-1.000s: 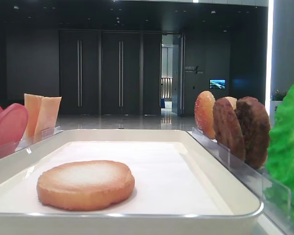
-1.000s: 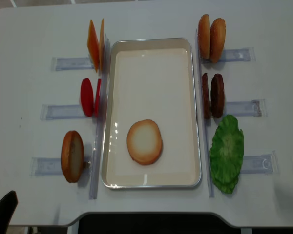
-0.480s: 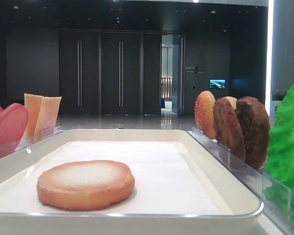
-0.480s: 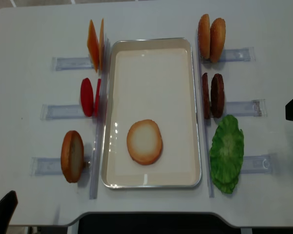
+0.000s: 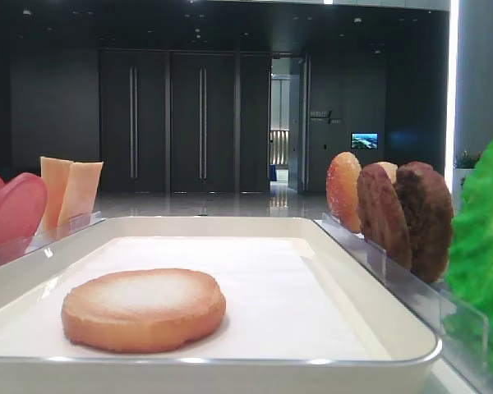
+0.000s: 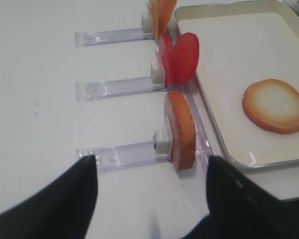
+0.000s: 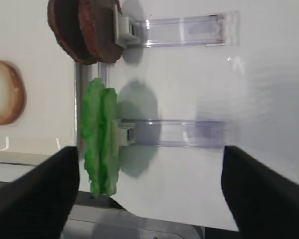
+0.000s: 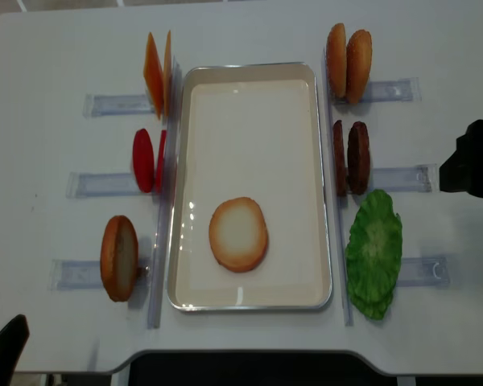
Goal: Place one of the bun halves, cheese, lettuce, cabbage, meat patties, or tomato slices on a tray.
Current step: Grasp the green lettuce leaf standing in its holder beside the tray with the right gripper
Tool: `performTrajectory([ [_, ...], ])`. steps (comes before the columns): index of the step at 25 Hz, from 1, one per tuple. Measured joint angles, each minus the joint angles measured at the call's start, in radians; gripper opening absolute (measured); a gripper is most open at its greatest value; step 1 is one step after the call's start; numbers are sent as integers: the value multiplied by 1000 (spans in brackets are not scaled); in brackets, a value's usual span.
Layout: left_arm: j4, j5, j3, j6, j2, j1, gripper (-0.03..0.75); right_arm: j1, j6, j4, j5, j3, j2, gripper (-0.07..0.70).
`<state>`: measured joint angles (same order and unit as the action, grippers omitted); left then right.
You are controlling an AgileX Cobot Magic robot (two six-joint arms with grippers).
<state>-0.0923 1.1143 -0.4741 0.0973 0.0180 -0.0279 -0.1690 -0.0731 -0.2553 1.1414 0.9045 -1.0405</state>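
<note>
One bun half [image 8: 238, 234] lies flat on the white tray [image 8: 249, 129]. More bun halves [image 8: 348, 63], meat patties [image 8: 350, 158] and lettuce [image 8: 373, 253] stand in holders right of the tray. Left of it stand cheese [image 8: 157, 74], tomato slices [image 8: 147, 160] and another bun half [image 8: 119, 257]. Cabbage is out of view. My right gripper [image 7: 149, 199] is open and empty, out to the right of the lettuce [image 7: 100, 134] and patties [image 7: 84, 27]. Open and empty too, my left gripper [image 6: 152, 199] hovers at the near left by the bun half [image 6: 180, 129].
Clear plastic holder rails [image 8: 398, 178] stick out sideways from each stack on both sides of the tray. The table's front edge [image 8: 241, 354] runs just in front of the tray's near rim. The right arm's dark body [image 8: 469, 169] shows at the right edge.
The right arm has come in from the right edge of the overhead view, moving toward the far side and a little leftward. The left gripper and the food have not moved.
</note>
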Motion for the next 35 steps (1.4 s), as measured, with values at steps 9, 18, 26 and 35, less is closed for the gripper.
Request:
performTrajectory([
  [9,0,0,0,0,0,0,517,-277,-221,114,-50,0,-87,553],
  [18,0,0,0,0,0,0,517,-365,-278,119,-117,0,-217,553],
  [26,0,0,0,0,0,0,517,-366,-278,121,-146,1,-249,553],
  [35,0,0,0,0,0,0,517,-377,-278,113,-152,1,-287,553],
])
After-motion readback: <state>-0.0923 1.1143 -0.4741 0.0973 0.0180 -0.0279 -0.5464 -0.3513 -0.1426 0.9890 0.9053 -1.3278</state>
